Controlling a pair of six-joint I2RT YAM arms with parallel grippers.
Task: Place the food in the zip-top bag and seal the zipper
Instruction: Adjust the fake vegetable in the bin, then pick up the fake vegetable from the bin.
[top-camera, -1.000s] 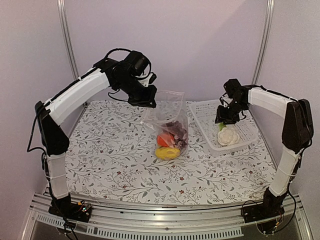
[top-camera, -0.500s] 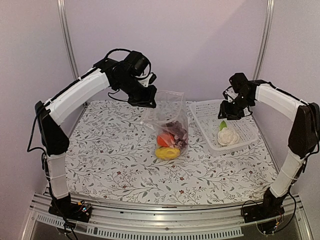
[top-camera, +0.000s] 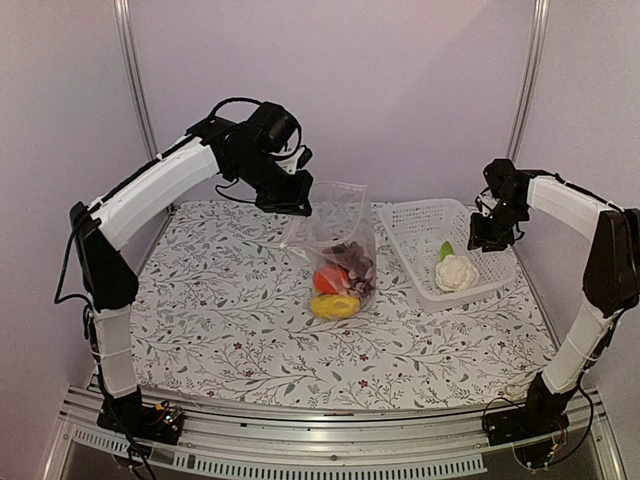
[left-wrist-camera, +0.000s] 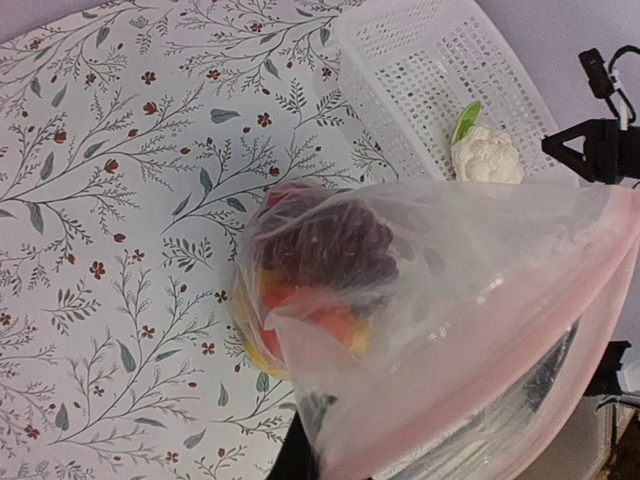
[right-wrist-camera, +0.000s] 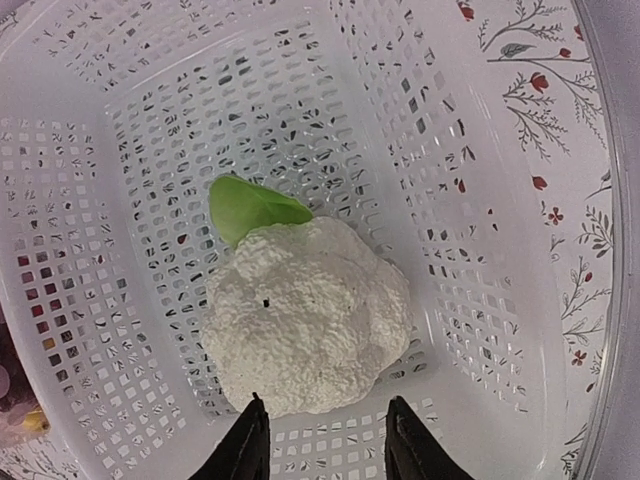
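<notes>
The clear zip-top bag (top-camera: 335, 235) hangs with its bottom resting on the table, and my left gripper (top-camera: 292, 203) is shut on its upper edge. Inside lie dark purple grapes (top-camera: 352, 260), an orange-red piece (top-camera: 328, 280) and yellow food (top-camera: 335, 306). In the left wrist view the bag (left-wrist-camera: 450, 300) fills the lower right of the frame, its zipper (left-wrist-camera: 500, 350) a pinkish strip along the mouth. The white cauliflower (right-wrist-camera: 305, 315) with a green leaf lies in the white basket (right-wrist-camera: 480, 150). My right gripper (right-wrist-camera: 325, 440) is open just short of it, with nothing between the fingertips (right-wrist-camera: 250, 445).
The white perforated basket (top-camera: 420, 225) stands at the back right of the floral tablecloth (top-camera: 220, 320). In the top view my right gripper (top-camera: 488, 238) hovers over the basket's right side, close to the right wall. Metal frame posts (top-camera: 135, 80) stand behind.
My right gripper has swung to the right, from above the cauliflower to the basket's right side. The left arm and the bag have not moved.
</notes>
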